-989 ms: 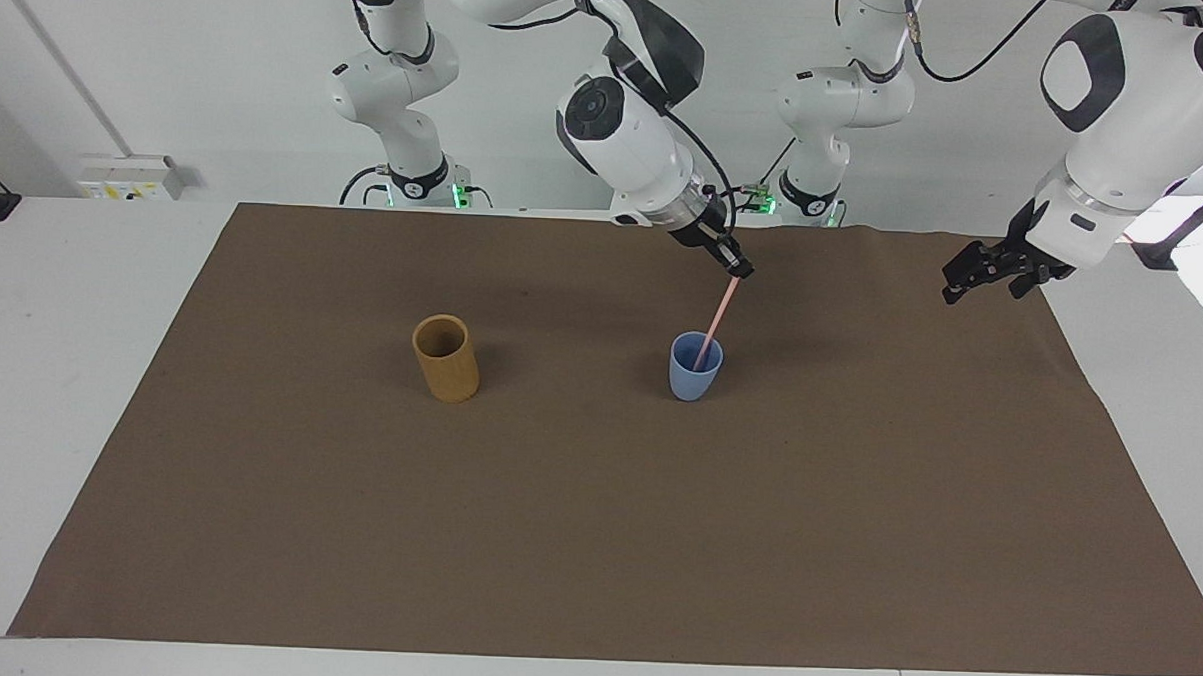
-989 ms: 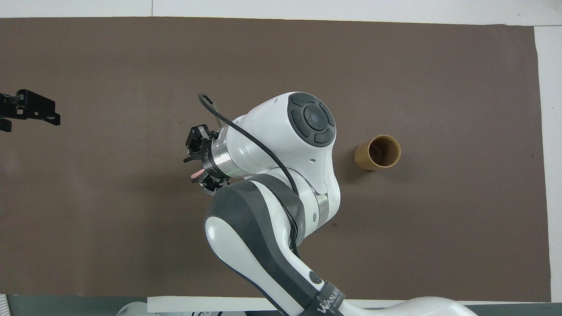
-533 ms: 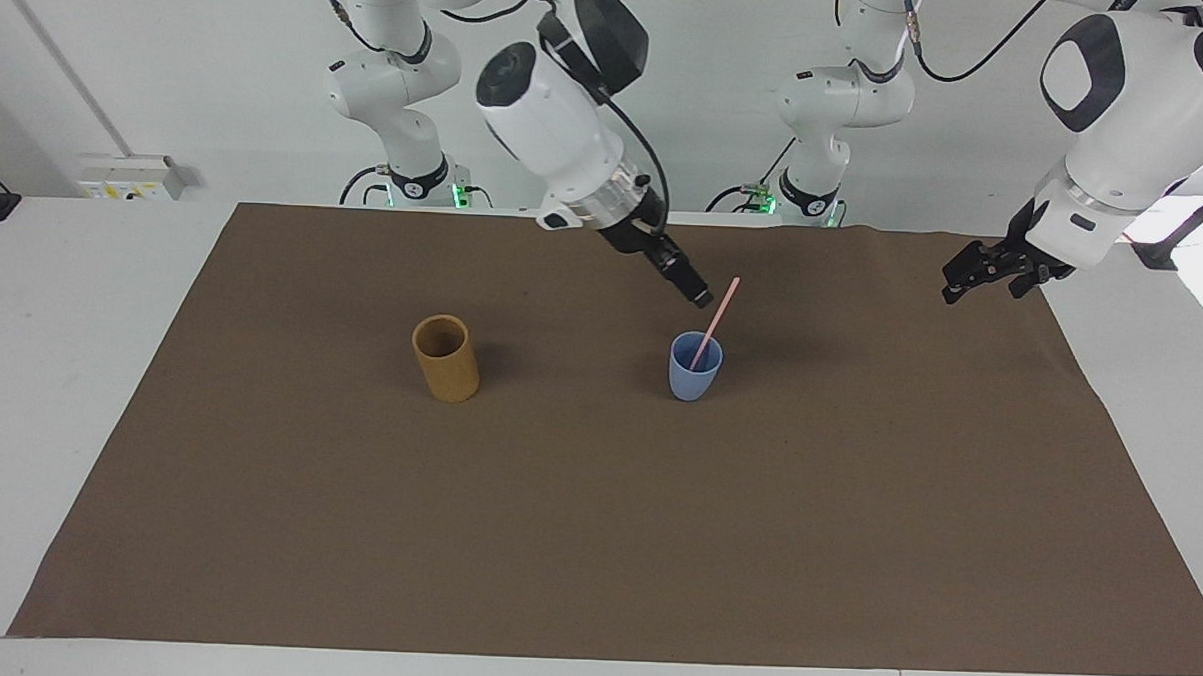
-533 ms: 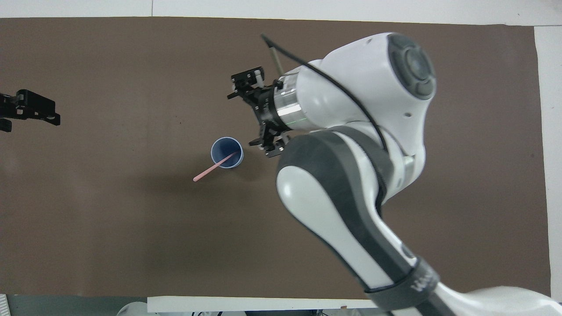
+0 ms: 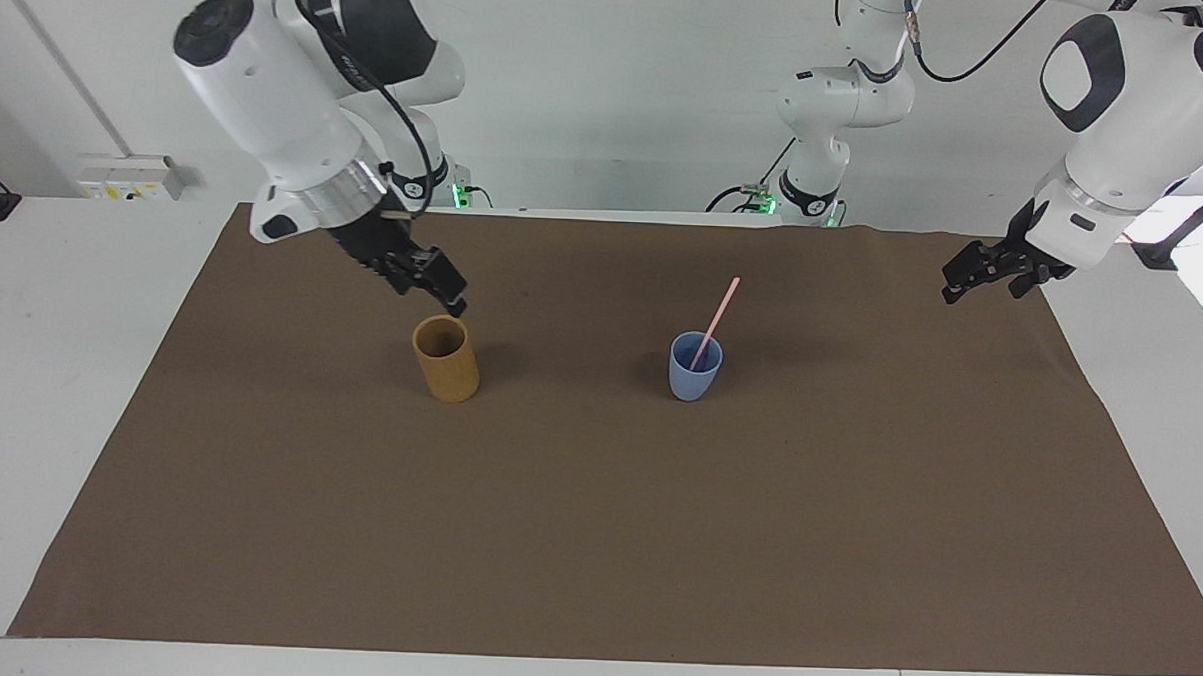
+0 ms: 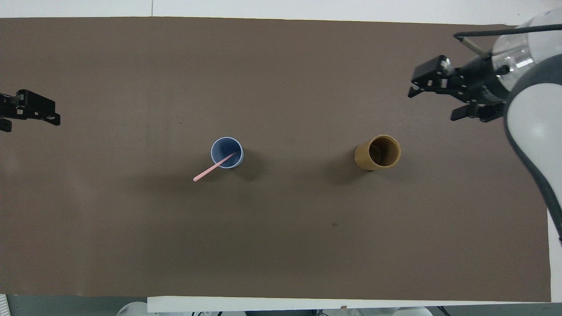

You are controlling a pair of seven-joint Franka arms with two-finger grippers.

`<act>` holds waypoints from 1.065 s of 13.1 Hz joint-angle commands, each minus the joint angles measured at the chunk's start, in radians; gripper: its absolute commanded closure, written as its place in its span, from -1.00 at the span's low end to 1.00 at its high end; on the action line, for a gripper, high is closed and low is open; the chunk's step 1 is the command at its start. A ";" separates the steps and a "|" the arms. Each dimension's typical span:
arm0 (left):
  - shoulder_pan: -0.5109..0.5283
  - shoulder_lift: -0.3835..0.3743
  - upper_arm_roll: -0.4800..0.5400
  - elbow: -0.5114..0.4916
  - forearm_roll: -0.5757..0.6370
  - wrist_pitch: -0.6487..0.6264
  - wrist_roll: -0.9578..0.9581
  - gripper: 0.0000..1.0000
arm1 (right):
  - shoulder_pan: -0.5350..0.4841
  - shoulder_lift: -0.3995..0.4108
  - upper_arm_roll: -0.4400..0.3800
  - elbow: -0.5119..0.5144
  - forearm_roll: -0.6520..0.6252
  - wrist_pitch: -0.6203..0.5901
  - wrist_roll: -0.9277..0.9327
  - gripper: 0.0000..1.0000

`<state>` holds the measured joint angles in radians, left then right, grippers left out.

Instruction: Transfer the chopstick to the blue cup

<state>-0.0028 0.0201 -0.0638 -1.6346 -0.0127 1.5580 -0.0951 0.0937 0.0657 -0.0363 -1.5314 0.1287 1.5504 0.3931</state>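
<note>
White desk point(image 5: 50, 379), one, carrying one brown mat point(image 5: 595, 538) that covers nearly all of it; bare white margins show along every edge of the mat.

Cups, two, both upright on the mat, well apart. Blue cup point(image 5: 695, 366), one, stands near the middle, toward my left arm's end. Tan cup point(image 5: 446, 358), one, a taller cylinder, stands toward my right arm's end at about the same distance from me.

Chopstick point(image 5: 717, 317), one, pale pink, stands in the blue cup with its lower end inside and its upper end leaning out over the rim, toward me and my left arm's end. Nothing grips it.

Tools, two. My right tool point(image 5: 434, 277) hangs in the air well above the tan cup and off to its side, fingers spread apart, holding nothing. My left tool point(image 5: 984, 271) waits over the mat's edge at its own end, fingers apart, empty.

Open room: the whole stretch of mat farther from me than the cups lies bare, as does the gap between the cups.

Views: the facing view shows both arm bases, the wall and the chopstick's tilt; the overhead view shows into both cups, my right tool, and my left tool's tip point(image 6: 30, 112) at the picture's border.
</note>
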 commanded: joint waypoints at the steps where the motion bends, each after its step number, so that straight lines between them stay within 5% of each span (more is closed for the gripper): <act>1: 0.006 -0.015 -0.002 -0.014 0.016 -0.009 0.003 -1.00 | -0.051 -0.027 0.019 0.081 -0.159 -0.148 -0.225 -1.00; 5: 0.006 -0.014 -0.002 -0.014 0.016 -0.009 0.003 -1.00 | -0.072 -0.040 -0.001 0.103 -0.231 -0.228 -0.359 -1.00; 14: 0.006 -0.014 -0.002 -0.014 0.016 -0.009 0.003 -1.00 | -0.077 -0.044 -0.005 0.088 -0.143 -0.220 -0.362 -1.00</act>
<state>-0.0028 0.0201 -0.0638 -1.6346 -0.0127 1.5579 -0.0951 0.0319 0.0252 -0.0447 -1.4376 -0.0458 1.3308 0.0500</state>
